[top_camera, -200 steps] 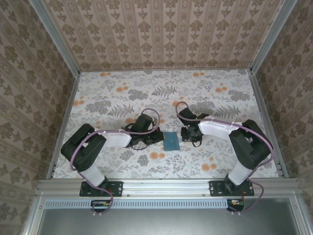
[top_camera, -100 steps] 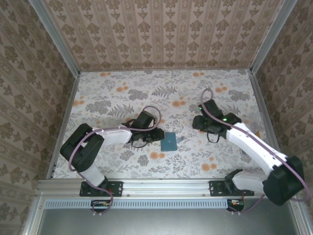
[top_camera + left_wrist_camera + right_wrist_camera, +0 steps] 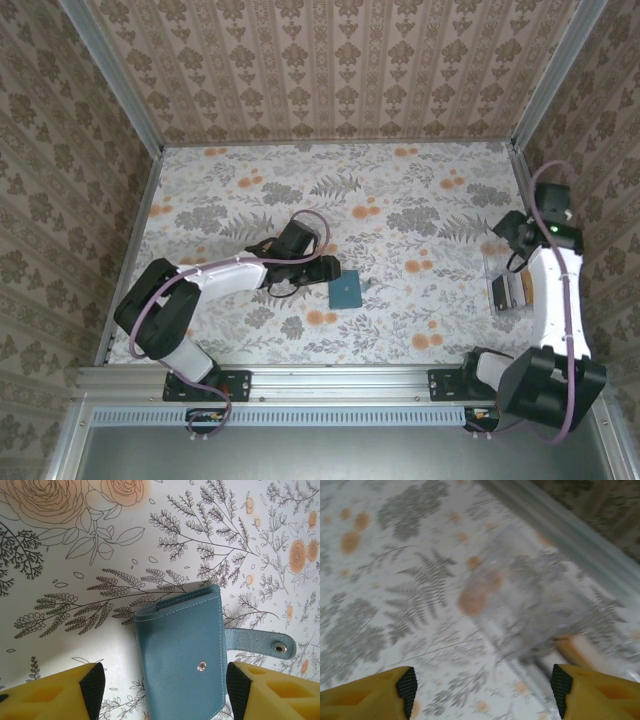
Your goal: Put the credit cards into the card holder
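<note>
The wallet [image 3: 347, 291] is lying closed on the table [image 3: 420, 190]. From above it is just a flat teal square. The left wrist view is bringing out more: a snap stud [image 3: 202, 666] on its face and a strap tab [image 3: 260, 644] sticking out loose to one side.

The left gripper [image 3: 165, 687] is hanging right at the wallet. Its yellow fingers [image 3: 50, 694] are standing well apart, one on either side of the wallet's near end, and they are not squeezing it.

The cards [image 3: 503, 291] are sitting well to the right of the wallet, in a clear tray [image 3: 490, 262]. The top view is showing a dark one and a tan one side by side. The right wrist view is blurred, with a tan edge coming through the plastic. The right gripper [image 3: 482, 687] is hovering over that tray with its jaws spread wide and nothing between them.
</note>
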Action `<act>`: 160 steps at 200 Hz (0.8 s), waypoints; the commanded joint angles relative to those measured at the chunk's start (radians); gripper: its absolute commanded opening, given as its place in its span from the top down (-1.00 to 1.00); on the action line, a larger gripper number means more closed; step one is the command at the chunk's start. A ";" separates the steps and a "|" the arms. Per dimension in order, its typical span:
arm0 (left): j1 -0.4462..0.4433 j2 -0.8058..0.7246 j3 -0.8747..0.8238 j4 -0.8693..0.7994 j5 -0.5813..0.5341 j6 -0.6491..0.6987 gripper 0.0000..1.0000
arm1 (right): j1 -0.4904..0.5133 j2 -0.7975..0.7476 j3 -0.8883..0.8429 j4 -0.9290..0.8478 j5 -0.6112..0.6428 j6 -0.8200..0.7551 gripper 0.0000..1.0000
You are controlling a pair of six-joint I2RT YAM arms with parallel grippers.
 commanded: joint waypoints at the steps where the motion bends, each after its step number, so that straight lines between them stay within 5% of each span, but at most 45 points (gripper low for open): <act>1: -0.006 -0.050 0.032 -0.032 -0.019 0.033 -0.41 | -0.115 0.022 0.031 -0.031 -0.025 -0.043 -0.67; 68: -0.003 -0.082 0.054 -0.068 -0.032 0.051 -0.56 | -0.395 0.080 -0.093 0.110 -0.295 0.044 -0.80; 160: -0.003 -0.074 0.061 -0.075 -0.032 0.041 -0.56 | -0.405 0.088 -0.180 0.162 -0.331 0.076 -0.82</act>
